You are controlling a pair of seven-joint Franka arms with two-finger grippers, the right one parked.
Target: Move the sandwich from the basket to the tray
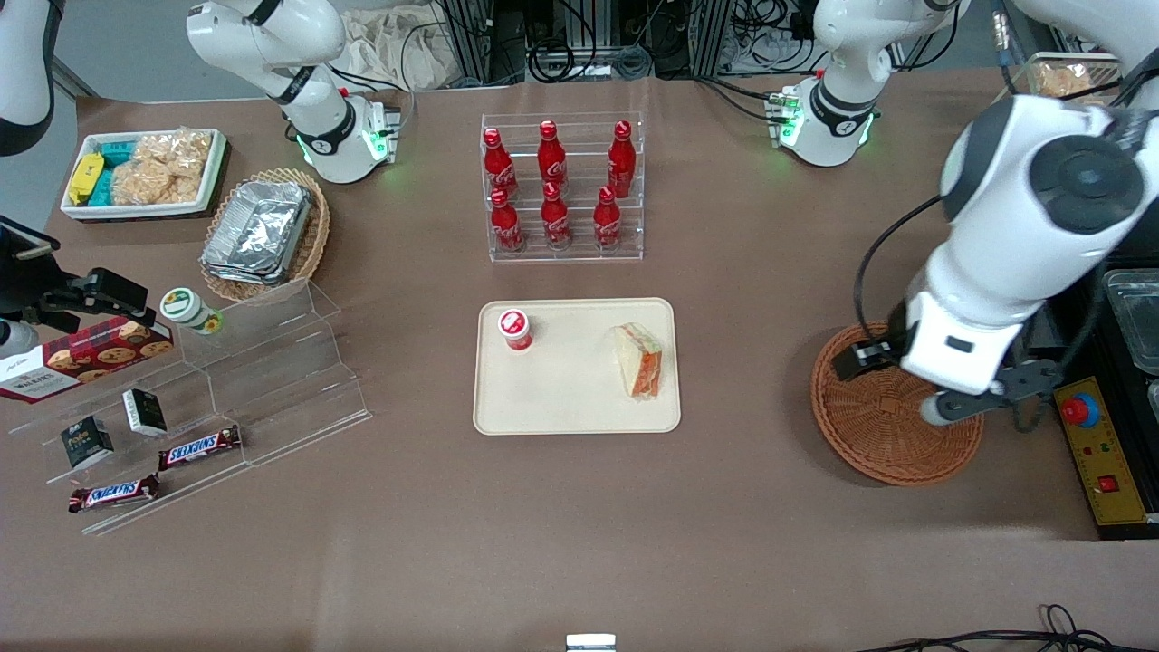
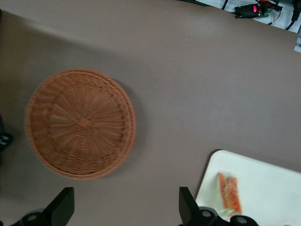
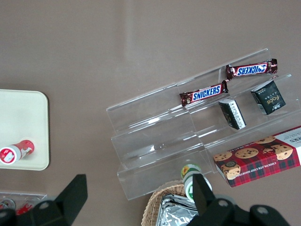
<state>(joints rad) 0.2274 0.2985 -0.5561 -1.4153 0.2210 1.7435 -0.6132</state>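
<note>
Closest to the front camera, the Snickers bars lie on the lowest step of the clear acrylic riser, toward the parked arm's end of the table, well out of the action. Over at the working arm's end, the left arm hangs above the reddish-brown basket, and that basket is empty. The sandwich sits on the tray, standing on edge near the rim that faces the basket, with a small red-capped cup well apart from it on the same tray. By the look of it, the placing is done.

The gripper hovers over bare table between basket and tray, fingers spread wide, holding nothing.

What could spoil it now? The sandwich is upright on a narrow edge close to the rim; a low sweep of the arm toward the tray could tip it or nudge it over the lip. A drop toward the basket could catch the wicker rim and drag it.

The wrist view shows the basket's bare weave all the way across and the open span between the fingers, both masked by the arm's bulk in the front view. The front view alone shows the whole tray and the whole rack of red cola bottles.
</note>
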